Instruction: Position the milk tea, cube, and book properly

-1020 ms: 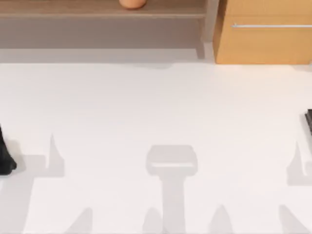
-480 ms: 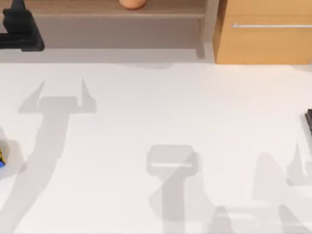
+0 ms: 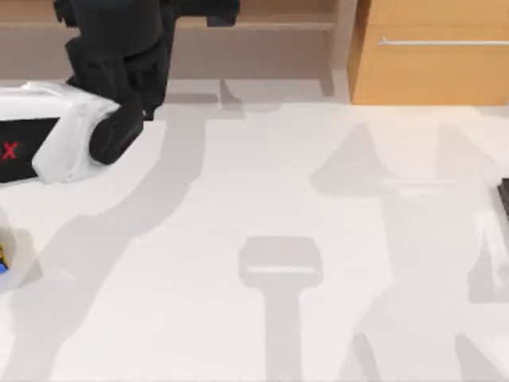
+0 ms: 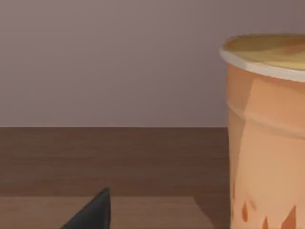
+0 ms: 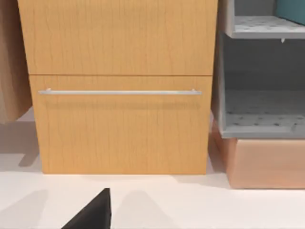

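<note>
While the left arm (image 3: 95, 79) reaches over the surface's far left toward the shelf, the scene reads so:

Left end effector: at the shelf (image 3: 270, 20), up at the top view's upper left; only one dark fingertip (image 4: 93, 212) shows in the left wrist view, so I cannot tell whether its fingers are apart or together.
Milk tea (image 4: 267, 133): upright on the brown shelf board, in front of the left wrist camera; near the fingertip but apart from it, not gripped.
Cube (image 3: 2, 259): a yellow and blue sliver at the surface's (image 3: 262, 191) left edge, well apart from the left arm's black wrist.
Right end effector: one dark fingertip (image 5: 90, 212) shows low in the right wrist view, facing the cabinet (image 5: 119, 86); whether its fingers are apart, I cannot tell.
Cabinet drawer: shut, its handle (image 5: 119, 92) level across the front.
Grey rack (image 5: 262, 86): just beside the cabinet.
</note>
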`<state>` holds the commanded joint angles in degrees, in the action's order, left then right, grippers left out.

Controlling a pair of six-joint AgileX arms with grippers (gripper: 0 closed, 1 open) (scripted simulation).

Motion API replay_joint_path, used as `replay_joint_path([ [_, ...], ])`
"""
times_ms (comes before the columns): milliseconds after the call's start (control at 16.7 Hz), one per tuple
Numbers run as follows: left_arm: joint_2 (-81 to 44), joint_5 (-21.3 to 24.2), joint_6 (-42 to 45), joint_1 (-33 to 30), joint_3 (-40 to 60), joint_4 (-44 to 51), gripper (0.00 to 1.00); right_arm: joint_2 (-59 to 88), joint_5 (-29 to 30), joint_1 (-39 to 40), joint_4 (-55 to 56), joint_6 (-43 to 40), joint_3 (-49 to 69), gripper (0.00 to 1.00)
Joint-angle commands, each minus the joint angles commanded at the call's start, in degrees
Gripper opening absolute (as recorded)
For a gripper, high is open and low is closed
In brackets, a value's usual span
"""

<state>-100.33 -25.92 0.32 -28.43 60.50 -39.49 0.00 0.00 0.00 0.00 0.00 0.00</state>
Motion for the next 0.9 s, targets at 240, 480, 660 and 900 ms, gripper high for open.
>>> replay_joint_path([
  [240,-11.58,-3.21,0.01,-3.46,7.39,-4.81,1.00,0.00,0.00,0.00,0.00,0.00,0.00,1.00],
  [480,-13.89,-3.91,0.00,-4.19,8.97,-5.84,1.00,0.00,0.00,0.00,0.00,0.00,0.00,1.00],
  [660,-13.77,-3.79,-0.01,-3.92,8.70,-5.70,1.00,0.00,0.00,0.00,0.00,0.00,0.00,1.00],
  [900,-16.16,-3.01,-0.04,-3.33,12.54,-4.51,1.00,0.00,0.00,0.00,0.00,0.00,0.00,1.00],
])
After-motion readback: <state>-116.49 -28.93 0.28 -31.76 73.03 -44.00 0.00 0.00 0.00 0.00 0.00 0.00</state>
